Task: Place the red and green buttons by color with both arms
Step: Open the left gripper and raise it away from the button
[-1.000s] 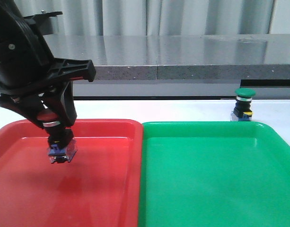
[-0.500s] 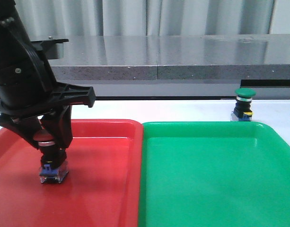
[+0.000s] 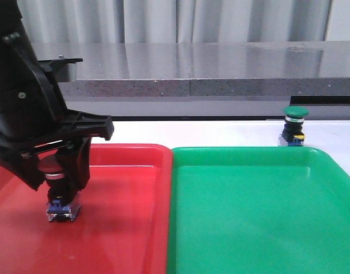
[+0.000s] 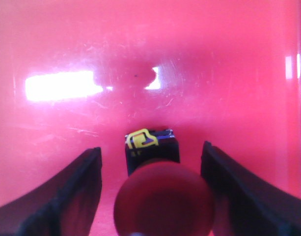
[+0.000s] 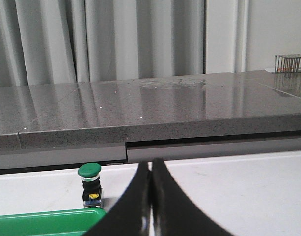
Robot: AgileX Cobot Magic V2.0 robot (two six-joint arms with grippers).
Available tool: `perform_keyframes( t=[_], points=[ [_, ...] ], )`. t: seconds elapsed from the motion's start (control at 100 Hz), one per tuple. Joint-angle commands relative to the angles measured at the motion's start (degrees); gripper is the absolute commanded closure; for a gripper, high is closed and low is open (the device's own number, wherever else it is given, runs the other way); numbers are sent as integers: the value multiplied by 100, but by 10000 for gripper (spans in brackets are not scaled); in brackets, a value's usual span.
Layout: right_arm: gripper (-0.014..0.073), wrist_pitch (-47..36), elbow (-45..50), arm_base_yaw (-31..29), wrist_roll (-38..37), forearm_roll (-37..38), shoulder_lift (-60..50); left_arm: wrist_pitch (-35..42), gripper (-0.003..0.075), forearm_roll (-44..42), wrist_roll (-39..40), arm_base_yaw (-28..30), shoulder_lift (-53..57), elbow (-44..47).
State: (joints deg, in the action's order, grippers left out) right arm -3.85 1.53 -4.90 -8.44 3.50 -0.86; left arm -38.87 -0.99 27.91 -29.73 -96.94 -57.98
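The red button (image 3: pixel 61 188) stands upright on the floor of the red tray (image 3: pixel 126 228). My left gripper (image 3: pixel 56 181) straddles it, jaws open, with a gap between each finger and the button. In the left wrist view the red button's cap (image 4: pixel 162 196) sits between the spread fingers (image 4: pixel 81 182) of the left gripper (image 4: pixel 150 150). The green button (image 3: pixel 294 124) stands on the white table behind the green tray (image 3: pixel 260 217); it also shows in the right wrist view (image 5: pixel 90 184). My right gripper (image 5: pixel 151 166) is shut and empty, away from the green button, and out of the front view.
The red and green trays lie side by side at the front and touch at the middle. A grey stone counter (image 3: pixel 220 68) runs along the back, with curtains behind it. The green tray's corner (image 5: pixel 42 221) shows in the right wrist view.
My left gripper has carried the red button down and to the left, set it on the red tray's floor, and opened its jaws. The green button has not moved.
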Motion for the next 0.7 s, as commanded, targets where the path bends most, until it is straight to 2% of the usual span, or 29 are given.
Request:
perform_keyframes(
  t=[0.0, 0.33, 0.45, 0.54, 0.69],
  points=[
    [658, -428, -103, -32, 23, 15, -101, 158, 290, 23, 62, -41, 356, -124],
    [658, -428, -103, -32, 23, 15, -101, 95, 292, -148, 62, -41, 1173, -124],
    [658, -428, -103, -32, 23, 15, -101, 41, 316, -276, 62, -41, 1514, -124],
    [658, -428, -103, -32, 23, 15, -101, 41, 390, -341, 62, -41, 1799, -124],
    [658, -428, -103, -32, 23, 15, -101, 64, 607, -511, 62, -41, 2273, -124]
  ],
)
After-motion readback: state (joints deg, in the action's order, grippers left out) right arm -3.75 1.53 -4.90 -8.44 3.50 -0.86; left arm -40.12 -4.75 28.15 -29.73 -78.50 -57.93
